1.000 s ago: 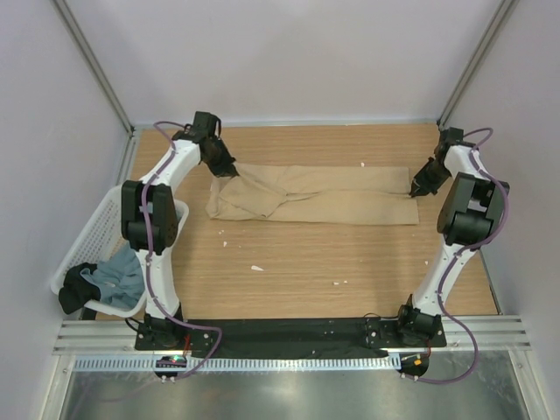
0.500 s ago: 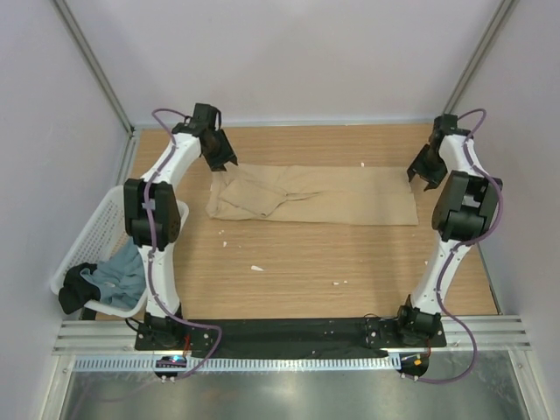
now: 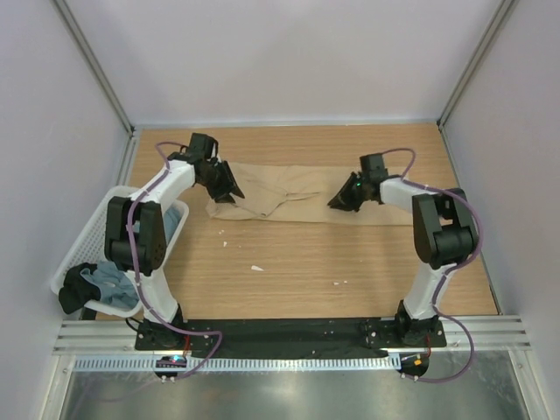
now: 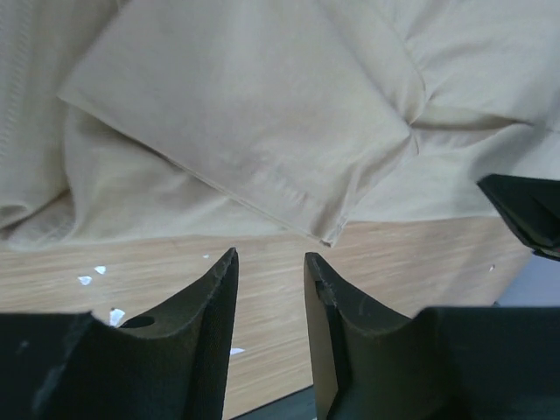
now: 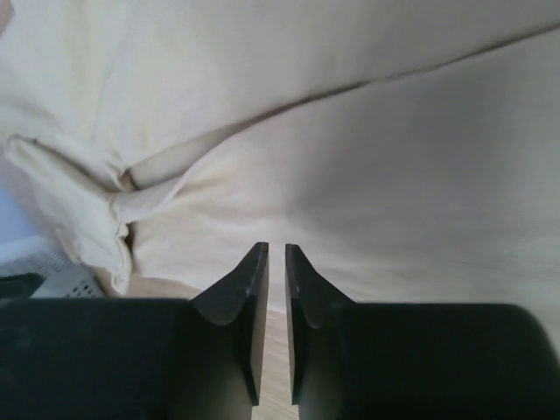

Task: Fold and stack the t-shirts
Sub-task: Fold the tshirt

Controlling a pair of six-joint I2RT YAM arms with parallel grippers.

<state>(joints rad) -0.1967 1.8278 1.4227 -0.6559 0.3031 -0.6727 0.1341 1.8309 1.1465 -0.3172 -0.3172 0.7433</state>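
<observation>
Lying folded in a long strip across the far half of the table (image 3: pixel 289 262), the tan shirt (image 3: pixel 297 197) has the left gripper (image 3: pixel 229 189) above its left end, fingers a little apart and empty, and the right gripper (image 3: pixel 339 201) over its middle — fingers nearly closed, gripping nothing — while the grey-blue shirt (image 3: pixel 109 280) sits in the basket (image 3: pixel 96 223) left of the table.

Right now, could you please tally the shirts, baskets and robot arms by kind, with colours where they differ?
Tan-beige t-shirt, spread on the table: 1
Grey-blue t-shirt, in the basket: 1
Black t-shirt, in the basket: 1
White mesh basket: 1
Robot arms, left gripper and right gripper: 2
Total: 6
</observation>
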